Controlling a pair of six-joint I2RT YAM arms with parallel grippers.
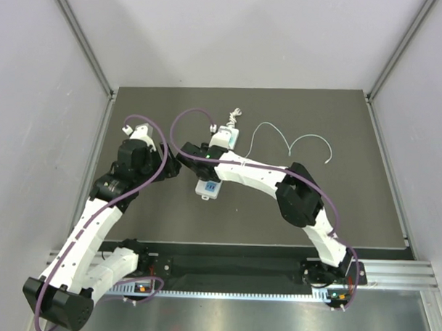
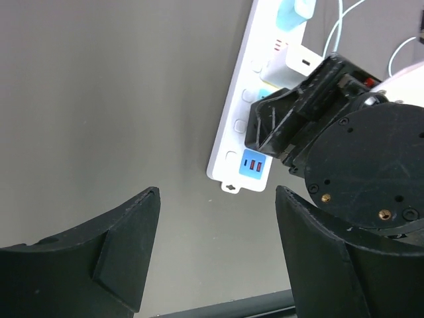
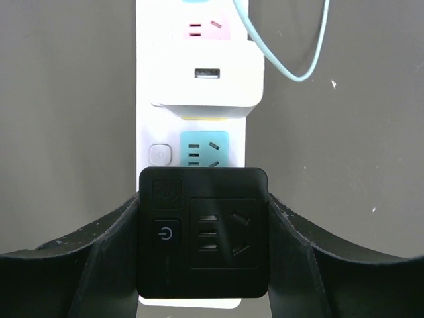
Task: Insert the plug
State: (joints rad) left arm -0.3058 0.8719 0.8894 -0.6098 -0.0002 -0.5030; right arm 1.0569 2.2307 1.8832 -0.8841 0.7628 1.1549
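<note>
- Right wrist view: the right tool (image 3: pixel 202 199) is part-closed against both sides of a black square block (image 3: pixel 212 232) sitting on the power strip (image 3: pixel 147 79), with no gap showing.
- Left wrist view: the left tool (image 2: pixel 215 199) is wide open and empty, over bare bench (image 2: pixel 99 99) by the strip's near end.
- The plug (image 2: pixel 286 18) is the black block, toward the strip's near end, on the near side of a white block (image 3: pixel 209 79).
- It looks to be at the second socket from the near end; how deep cannot be told.
- If it is seated, little is left but letting go; if not, pressing it home is the job left.
</note>
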